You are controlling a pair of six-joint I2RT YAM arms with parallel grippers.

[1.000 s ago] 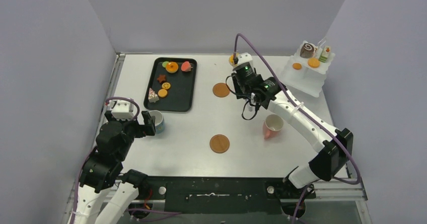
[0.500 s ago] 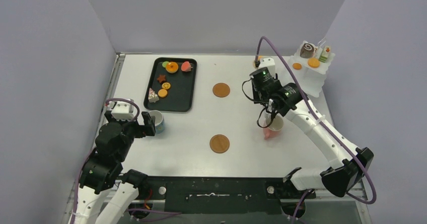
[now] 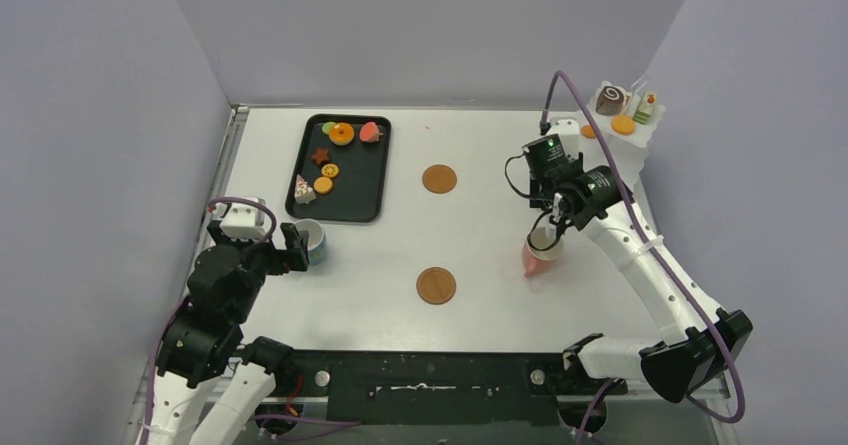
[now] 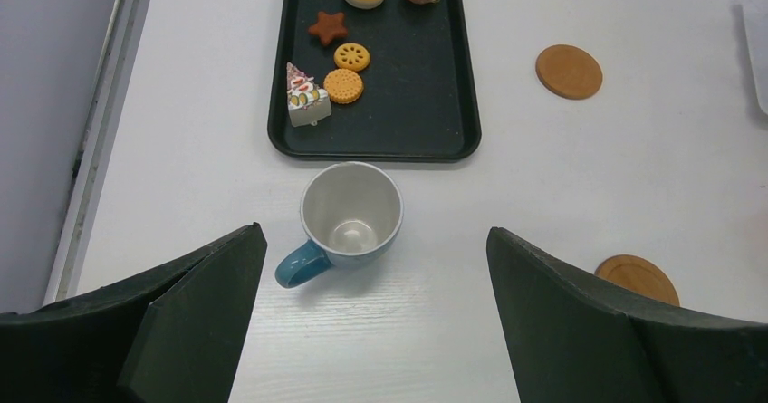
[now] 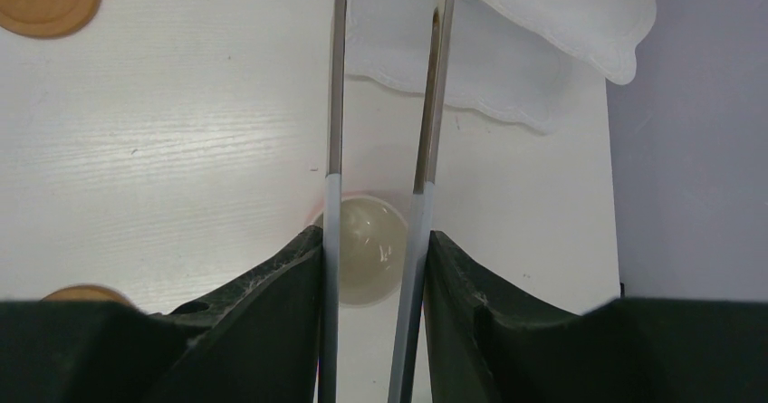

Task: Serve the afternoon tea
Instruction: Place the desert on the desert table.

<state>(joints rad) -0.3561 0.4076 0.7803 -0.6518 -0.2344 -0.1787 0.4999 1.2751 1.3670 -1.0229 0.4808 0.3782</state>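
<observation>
Metal tongs in right end effector | left end effector gaping, blue cup ahead

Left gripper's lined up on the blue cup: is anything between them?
Nothing visible. The blue cup stands on the table well below and beyond the open left gripper, its handle angled toward one finger. The black tray lies beyond the cup, not between.

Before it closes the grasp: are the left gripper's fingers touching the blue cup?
Apart. The left wrist view shows white table between the blue cup and each of the left gripper's fingers, which stand wide open.
</observation>
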